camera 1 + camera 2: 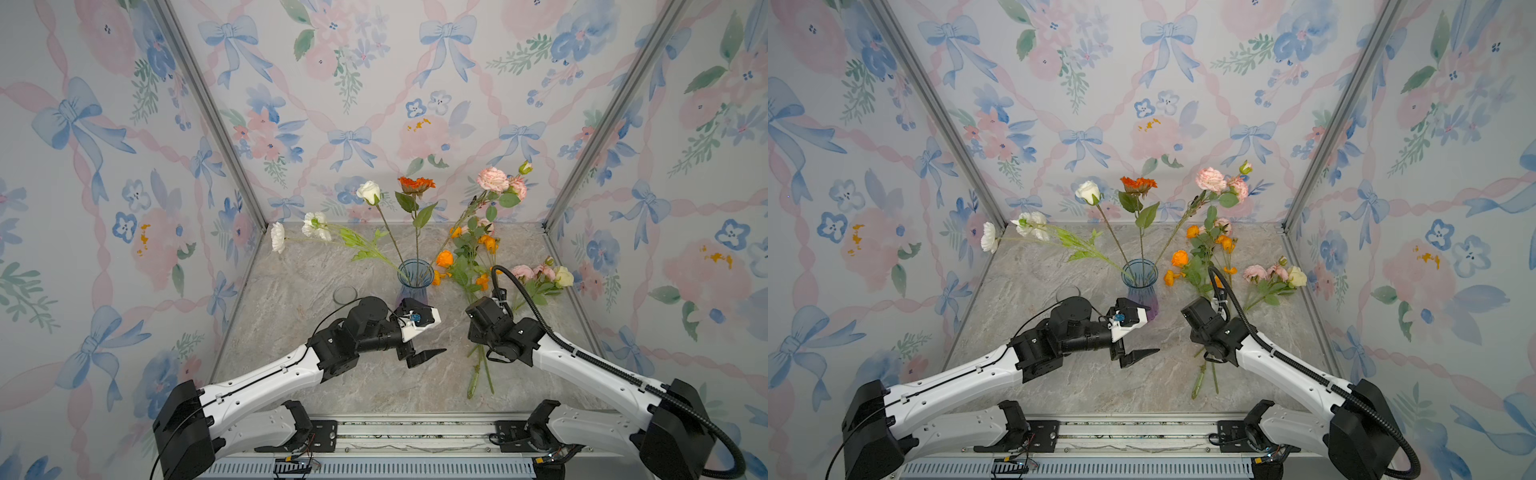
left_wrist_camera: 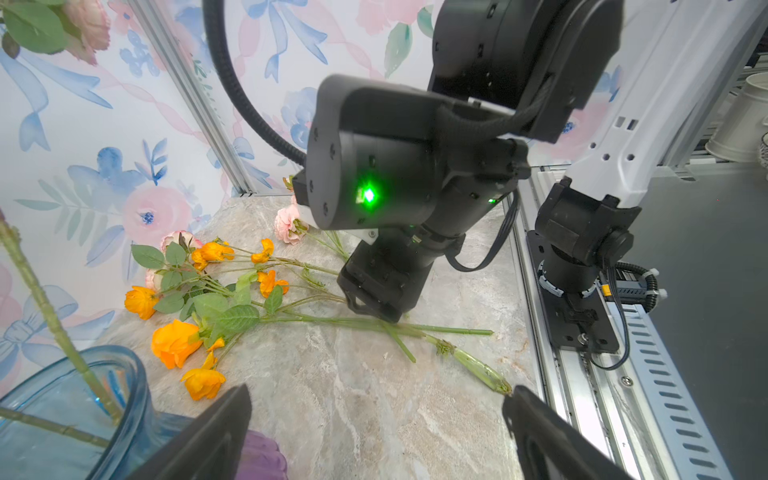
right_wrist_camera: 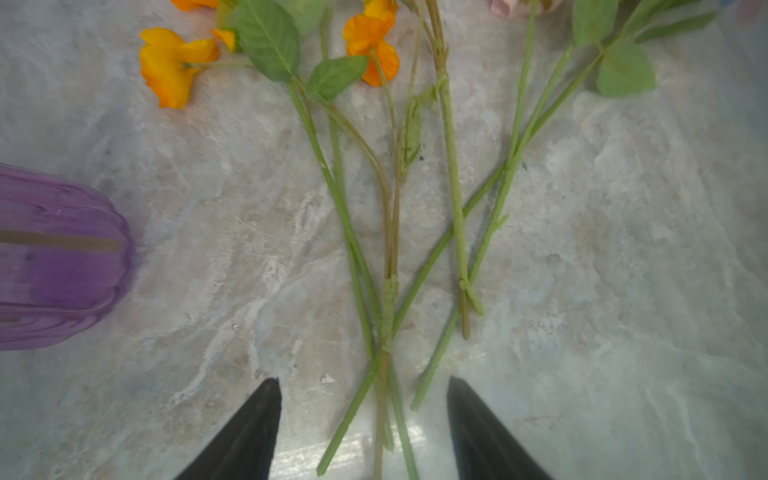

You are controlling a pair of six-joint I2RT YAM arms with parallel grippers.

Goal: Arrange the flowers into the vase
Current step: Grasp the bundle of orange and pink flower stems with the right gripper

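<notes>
One ribbed glass vase, blue at the flared mouth and purple at the base, stands upright near the middle of the grey marbled tabletop. It holds four of the flowers, their stems fanning up and outward from the mouth. A white-bloomed spray leans far left, almost level. A white rose tilts slightly left and an orange daisy-like bloom stands nearly straight. A pink carnation spray, with two pink heads and one pale bud, slants right. The other flowers lie flat on the tabletop, right of the vase. A tangle of orange-bloomed sprays shows at least six orange heads and some pink ones, long axes running far to near, blooms toward the back wall and cut ends toward the robot. A spray with two pink blooms and one pale yellow angles off with its heads toward the right wall. I cannot count the lying stems exactly where they cross. The right gripper is lowered partway to the tabletop over the bare lower stems. Its two black fingers are parted above several crossing stems and grip none. The left gripper hangs well above the tabletop in front of the vase, its jaws spread wide and empty. One small clear round glass sits left of the vase, behind the left arm.
</notes>
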